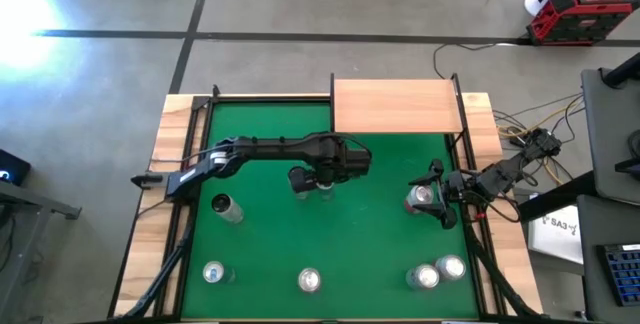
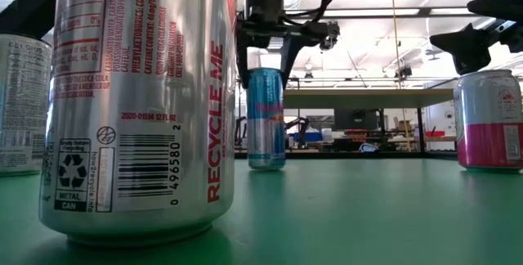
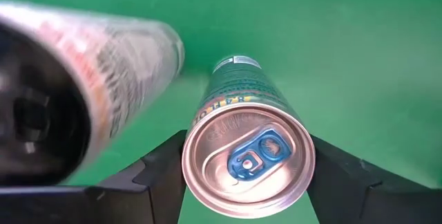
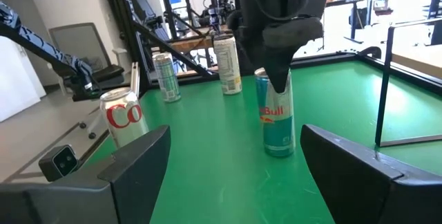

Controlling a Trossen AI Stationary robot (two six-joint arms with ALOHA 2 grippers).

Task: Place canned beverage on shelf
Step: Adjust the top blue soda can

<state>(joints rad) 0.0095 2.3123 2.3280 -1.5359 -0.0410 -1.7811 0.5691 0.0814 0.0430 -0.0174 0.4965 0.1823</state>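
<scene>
left hand (image 1: 322, 186): clamped on slim blue can (image 2: 265, 118), upright on desk (image 1: 380, 264) centre | shelf (image 1: 395, 106): beyond can, at far edge, toward right | right hand (image 1: 440, 204): fingers apart, at pink-white can (image 2: 489, 120), not gripping | left arm does the carry | count: seven cans, one shelf

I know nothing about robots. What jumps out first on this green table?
The left hand is shut on a slim blue can standing mid-table, near the pale-wood shelf at the far edge. The right hand waits by a pink-banded can on the right. More cans line the near edge.
</scene>
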